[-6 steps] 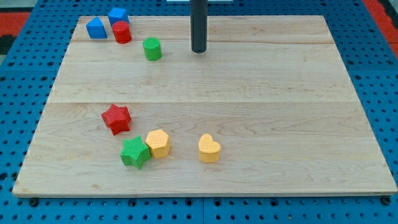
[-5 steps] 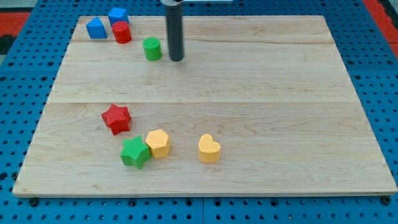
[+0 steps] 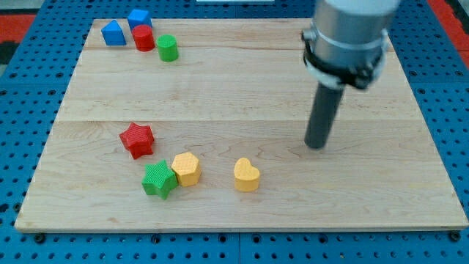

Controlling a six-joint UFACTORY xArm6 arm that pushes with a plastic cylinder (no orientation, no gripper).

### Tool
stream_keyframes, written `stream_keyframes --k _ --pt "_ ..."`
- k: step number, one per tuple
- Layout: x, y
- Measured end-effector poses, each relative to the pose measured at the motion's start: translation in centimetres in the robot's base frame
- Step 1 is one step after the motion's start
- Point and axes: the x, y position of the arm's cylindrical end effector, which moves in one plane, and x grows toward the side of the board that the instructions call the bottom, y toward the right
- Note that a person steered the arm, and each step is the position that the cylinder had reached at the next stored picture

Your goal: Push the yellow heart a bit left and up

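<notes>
The yellow heart [image 3: 246, 174] lies on the wooden board [image 3: 242, 95] near the view's bottom, a little right of the other low blocks. My tip [image 3: 316, 144] rests on the board to the right of and above the heart, well apart from it and touching no block.
A yellow hexagon block [image 3: 186, 169], a green star [image 3: 159, 180] and a red star [image 3: 137, 139] lie left of the heart. At the view's top left are a blue block [image 3: 113, 33], a blue cube [image 3: 139, 17], a red cylinder [image 3: 143, 38] and a green cylinder [image 3: 168, 48].
My tip went left next to the green cylinder, then swung far right and down to the heart's upper right. The green cylinder has shifted left and up, next to the red cylinder.
</notes>
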Motion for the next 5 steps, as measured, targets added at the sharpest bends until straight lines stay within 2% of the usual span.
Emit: stream_keyframes --k 1,3,4,5 --pt "3.9 -3.7" --pt "4.8 -9.5" --pt "7.6 -9.7" --pt "3.4 -10.8"
